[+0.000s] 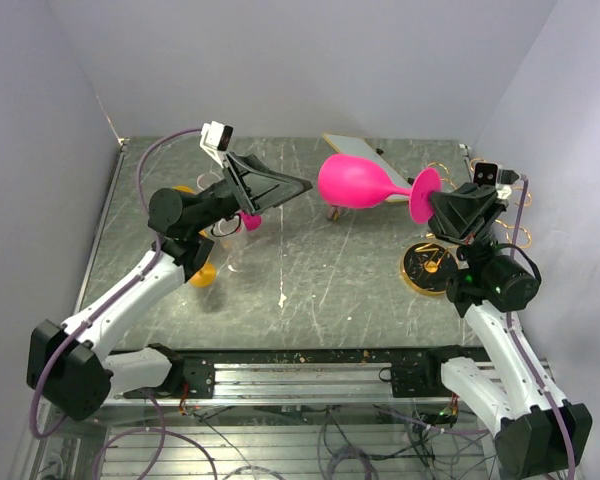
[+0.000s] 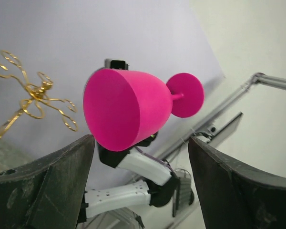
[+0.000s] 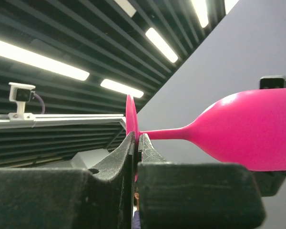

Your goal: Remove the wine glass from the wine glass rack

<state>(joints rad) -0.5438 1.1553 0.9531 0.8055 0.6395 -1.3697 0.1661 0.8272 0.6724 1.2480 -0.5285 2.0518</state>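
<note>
A pink wine glass (image 1: 360, 183) hangs level in the air above the table, its bowl pointing left. My right gripper (image 1: 435, 207) is shut on the glass's round foot (image 3: 131, 114), pinching the disc edge-on between both fingers. The glass is off the gold wire rack, whose dark round base (image 1: 427, 266) stands under my right wrist. The rack's curled loops (image 2: 35, 95) show in the left wrist view. My left gripper (image 1: 280, 190) is open and empty, left of the bowl and facing its mouth (image 2: 112, 112), with a gap between them.
A flat white board (image 1: 352, 147) lies at the back behind the glass. A small pink object (image 1: 250, 222) and orange objects (image 1: 202, 272) sit under and beside my left arm. Grey walls close in on the left, back and right.
</note>
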